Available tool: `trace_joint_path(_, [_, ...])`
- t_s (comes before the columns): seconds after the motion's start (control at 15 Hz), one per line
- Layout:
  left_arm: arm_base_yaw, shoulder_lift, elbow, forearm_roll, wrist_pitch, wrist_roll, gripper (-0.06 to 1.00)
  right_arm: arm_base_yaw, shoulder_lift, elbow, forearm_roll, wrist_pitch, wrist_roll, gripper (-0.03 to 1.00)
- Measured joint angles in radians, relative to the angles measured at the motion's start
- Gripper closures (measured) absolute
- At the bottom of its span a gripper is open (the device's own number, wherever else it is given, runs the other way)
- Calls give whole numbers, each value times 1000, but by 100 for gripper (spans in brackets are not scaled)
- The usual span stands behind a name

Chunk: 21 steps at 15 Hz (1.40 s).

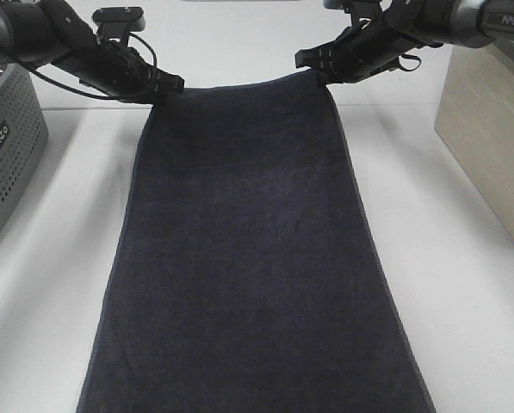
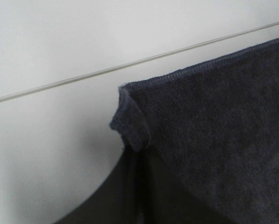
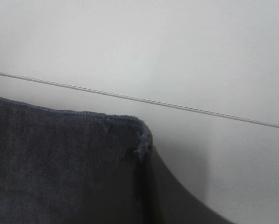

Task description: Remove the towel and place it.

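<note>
Item: the towel (image 1: 248, 258), dark charcoal terry, is lying lengthwise down the middle of the white tabletop (image 1: 463, 292), running from far edge toward near edge. The left gripper (image 1: 172, 84) and right gripper (image 1: 312, 67) are each pinching a far corner, jaws pressed together. Risk: either thin corner grip is likely slipping if cloth drags.

towel's (image 1: 248, 258) near end cut off
</note>
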State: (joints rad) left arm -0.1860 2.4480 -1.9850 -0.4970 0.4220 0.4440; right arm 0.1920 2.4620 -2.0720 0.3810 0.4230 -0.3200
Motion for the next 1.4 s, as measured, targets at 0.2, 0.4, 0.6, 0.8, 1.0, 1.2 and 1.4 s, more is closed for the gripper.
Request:
trace_joint_path(0.2, [0, 0, 0, -25, -53, 60, 94, 0, 0, 0, 0, -20, 0, 95])
trace_joint_path(0.4, [0, 0, 0, -33, -85, 95, 94, 0, 0, 0, 0, -41, 0, 95])
trace_joint_path(0.6, [0, 0, -1, -33, -132, 102, 94, 0, 0, 0, 0, -67, 0, 95])
trace_joint_path(0.8, [0, 0, -1, -33, -170, 102, 94, 0, 0, -5, 1, -90, 0, 95])
trace_joint_path(1.0, [0, 0, -1, -34, -203, 102, 94, 0, 0, -7, 5, -124, 0, 95])
trace_joint_path(1.2, [-6, 1, -1, -33, -249, 102, 94, 0, 0, -7, 9, -152, 0, 95])
trace_joint_path(1.4, [-27, 1, -1, -32, -281, 130, 94, 0, 0, -7, 16, -167, 0, 95])
